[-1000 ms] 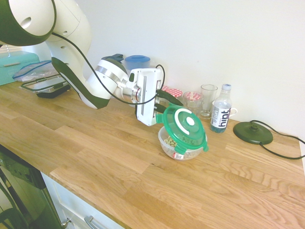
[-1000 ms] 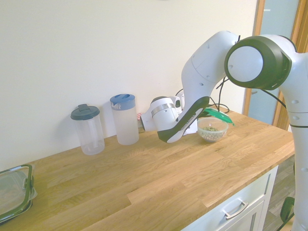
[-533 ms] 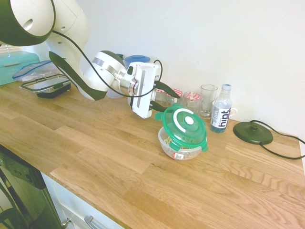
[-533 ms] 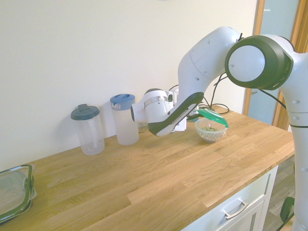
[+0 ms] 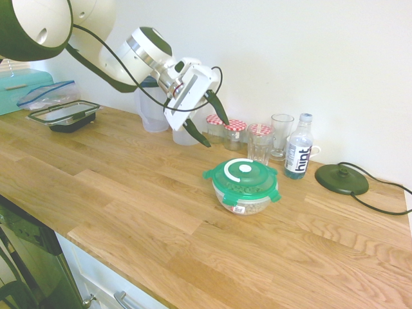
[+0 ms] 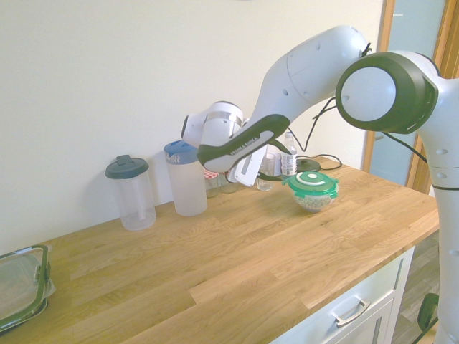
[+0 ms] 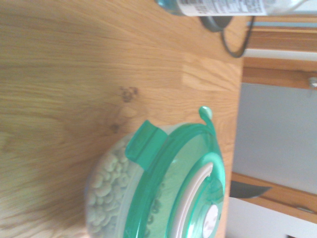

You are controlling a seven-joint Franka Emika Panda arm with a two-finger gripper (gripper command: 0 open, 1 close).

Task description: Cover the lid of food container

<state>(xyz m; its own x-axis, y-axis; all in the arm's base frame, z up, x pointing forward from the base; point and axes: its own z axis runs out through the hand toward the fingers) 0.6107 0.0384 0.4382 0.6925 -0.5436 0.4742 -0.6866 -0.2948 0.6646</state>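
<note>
The round green lid [image 5: 243, 176] lies flat on top of the food container [image 5: 243, 204], a small clear bowl of beige cereal rings on the wooden counter. My gripper [image 5: 214, 131] hangs in the air above and to the left of it, open, with nothing between its dark fingers and apart from the lid. From the other side, the lid [image 6: 310, 183] sits level on the bowl [image 6: 314, 201]. In the wrist view the lid [image 7: 184, 181] with its snap tab and white ring covers the bowl [image 7: 105, 191].
Behind the bowl stand red-checked-lid jars [image 5: 233, 132], a drinking glass [image 5: 281, 136], a water bottle [image 5: 298, 155] and a black round base [image 5: 341, 179]. Two tall pitchers [image 6: 185, 177] stand by the wall. A rectangular black-rimmed container [image 5: 64, 116] sits far left.
The gripper opened and let go of the lid, which dropped from tilted to flat on the bowl. The arm then pulled back away from the container.
</note>
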